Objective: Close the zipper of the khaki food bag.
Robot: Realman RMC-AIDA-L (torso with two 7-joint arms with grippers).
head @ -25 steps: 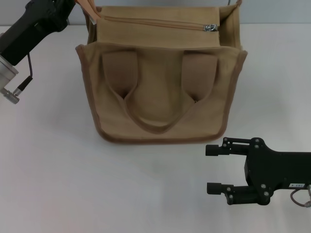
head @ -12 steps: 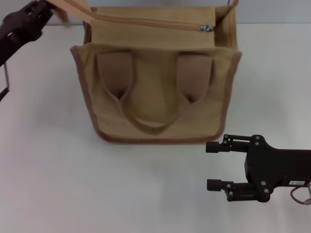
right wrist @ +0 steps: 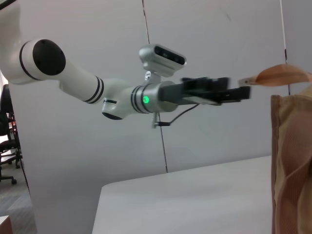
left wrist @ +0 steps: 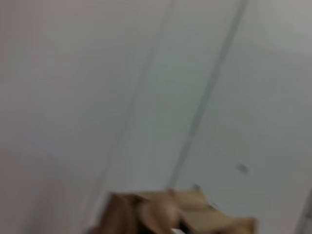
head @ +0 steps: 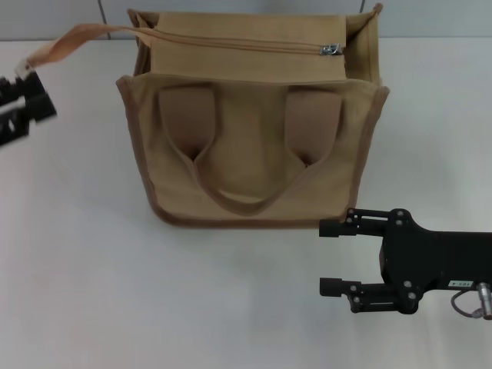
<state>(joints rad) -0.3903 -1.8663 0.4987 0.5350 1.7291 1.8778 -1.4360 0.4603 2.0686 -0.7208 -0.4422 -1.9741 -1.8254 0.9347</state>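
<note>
Boxy khaki canvas food bag (head: 254, 146) with darker brown piping standing on the white tabletop (head: 92, 292), filling the upper centre of the head view. Khaki fabric zipper (head: 238, 41) running along the bag's top, small silver pull tab (head: 331, 50) at the upper right end. Thin tan strap end (head: 73, 40) reaching from the bag's upper left corner out toward the left edge of the frame.

Left gripper (head: 21, 108) at the far left edge, well apart from the bag body, just beside the strap's tip; in the right wrist view, black fingers (right wrist: 234, 92) nearly meeting the strap tip (right wrist: 280, 74), contact not clear, opening not discernible.

Right gripper (head: 332, 257) in the lower right, below the bag's bottom right corner, near it but apart, jaws spread wide and holding nothing.
</note>
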